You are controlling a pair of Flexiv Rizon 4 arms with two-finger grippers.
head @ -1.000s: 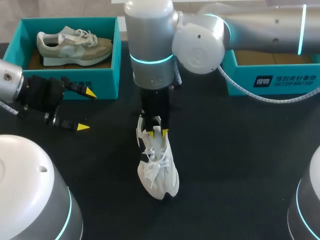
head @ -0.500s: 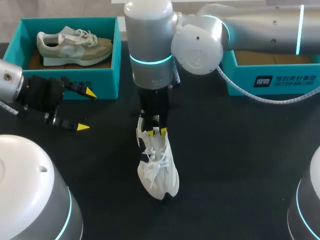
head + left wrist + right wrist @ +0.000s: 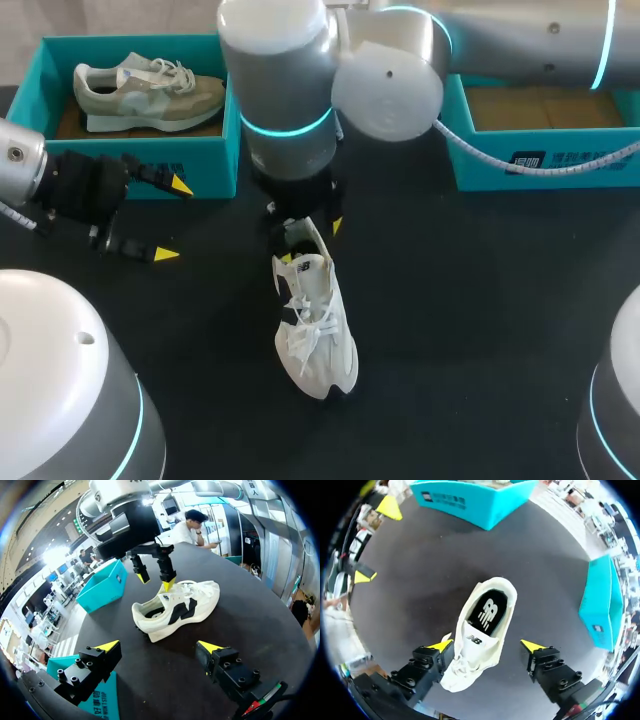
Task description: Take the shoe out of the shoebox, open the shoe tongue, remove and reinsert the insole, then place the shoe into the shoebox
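A white shoe [image 3: 316, 325] lies on the black table, toe toward me, with its tongue raised. Its dark insole [image 3: 489, 611] shows in the shoe's mouth. My right gripper [image 3: 311, 241] hangs open just above the heel end, touching nothing; in its own wrist view the right gripper [image 3: 486, 646] straddles the shoe [image 3: 480, 630] from above. My left gripper [image 3: 172, 220] stands open and empty at the left, a good way from the shoe. From the left wrist, the left gripper [image 3: 159, 647] faces the shoe [image 3: 175, 607] with the right gripper [image 3: 156, 580] over it.
A teal shoebox [image 3: 140, 170] at the back left holds an olive-grey shoe [image 3: 150, 95]. A second teal box [image 3: 540, 150] stands at the back right with a brown bottom showing. My right arm's big joints hang over the middle back of the table.
My right gripper has let go of the shoe's tongue, opened wide and risen a little, the arm shifting left. The shoe and the left arm stay put.
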